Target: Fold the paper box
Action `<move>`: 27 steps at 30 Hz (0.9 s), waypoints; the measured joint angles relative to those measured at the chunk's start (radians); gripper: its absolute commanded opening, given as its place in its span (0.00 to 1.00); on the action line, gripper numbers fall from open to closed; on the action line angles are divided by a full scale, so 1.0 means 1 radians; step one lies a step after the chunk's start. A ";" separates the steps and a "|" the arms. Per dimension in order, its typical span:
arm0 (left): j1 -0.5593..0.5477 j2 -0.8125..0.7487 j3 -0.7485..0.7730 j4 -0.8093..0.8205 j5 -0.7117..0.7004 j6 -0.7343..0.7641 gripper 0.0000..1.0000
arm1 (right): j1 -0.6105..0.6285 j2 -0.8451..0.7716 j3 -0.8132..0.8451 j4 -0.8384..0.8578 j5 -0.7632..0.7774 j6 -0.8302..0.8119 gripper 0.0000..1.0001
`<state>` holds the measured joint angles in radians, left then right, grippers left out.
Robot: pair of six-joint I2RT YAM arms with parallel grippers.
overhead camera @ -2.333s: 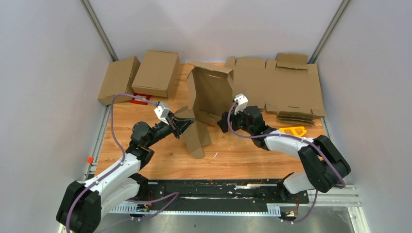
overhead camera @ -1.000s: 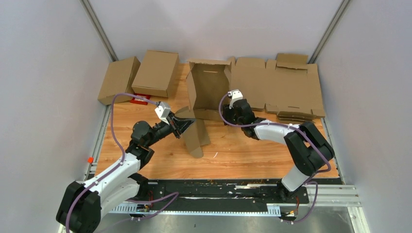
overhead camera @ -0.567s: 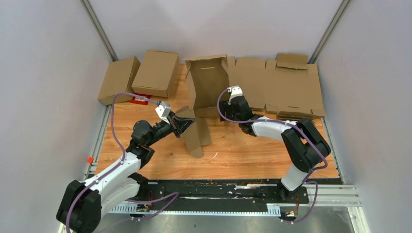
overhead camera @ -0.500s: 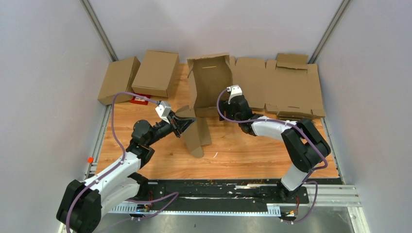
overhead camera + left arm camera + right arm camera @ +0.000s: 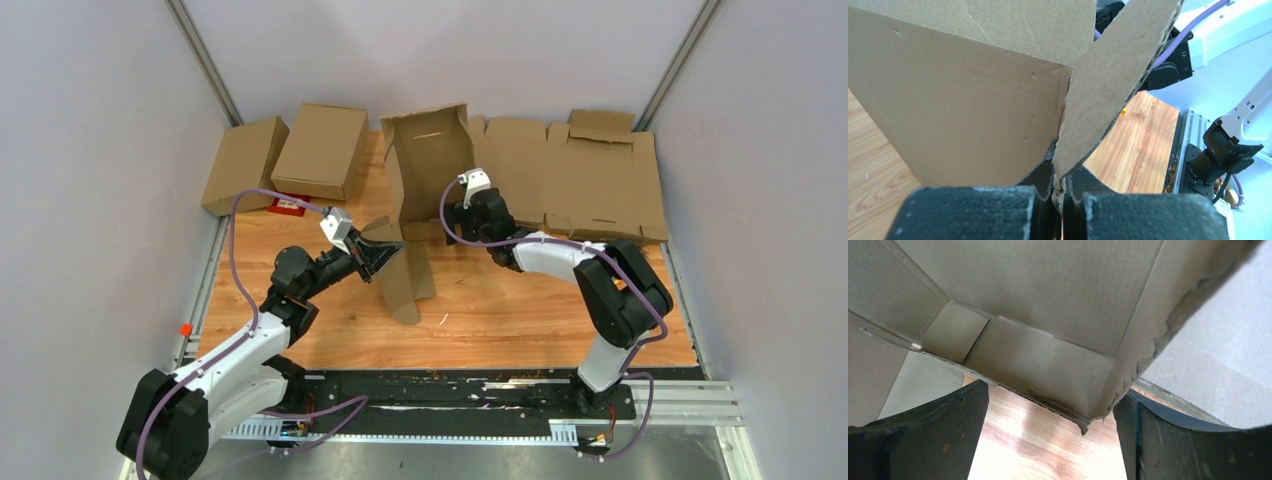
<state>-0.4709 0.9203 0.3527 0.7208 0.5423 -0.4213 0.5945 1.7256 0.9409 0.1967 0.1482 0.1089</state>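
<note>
The paper box is a brown cardboard piece standing half-open in the middle of the table, with loose flaps hanging towards the near side. My left gripper is shut on the edge of one flap. In the left wrist view the flap is pinched thin at my left gripper. My right gripper is at the box's lower right corner and stands open. In the right wrist view the box's torn bottom corner hangs just above the right gripper, touching neither finger.
Two closed brown boxes sit at the back left, with a small red card beside them. A wide stack of flat notched cardboard sheets fills the back right. Grey walls enclose the wooden table.
My right gripper has opened wide and moved up and left along the box's right side. The box's tall panel now stands more upright. The left arm has not moved.
</note>
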 measured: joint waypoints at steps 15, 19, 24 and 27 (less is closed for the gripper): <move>0.000 0.021 0.015 0.016 0.000 -0.004 0.00 | -0.092 0.060 0.086 -0.004 -0.146 -0.027 0.74; 0.000 0.028 0.017 0.024 0.006 -0.007 0.00 | -0.092 0.086 0.101 -0.003 -0.146 -0.032 0.65; 0.000 0.031 0.019 0.034 0.012 -0.011 0.00 | -0.078 0.111 0.102 0.002 -0.130 -0.033 0.61; -0.001 0.031 0.022 0.031 0.016 -0.012 0.00 | -0.060 0.121 0.102 0.002 -0.118 -0.033 0.58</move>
<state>-0.4717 0.9512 0.3744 0.7517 0.5579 -0.4335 0.5343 1.8465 1.0428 0.1989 0.0299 0.0761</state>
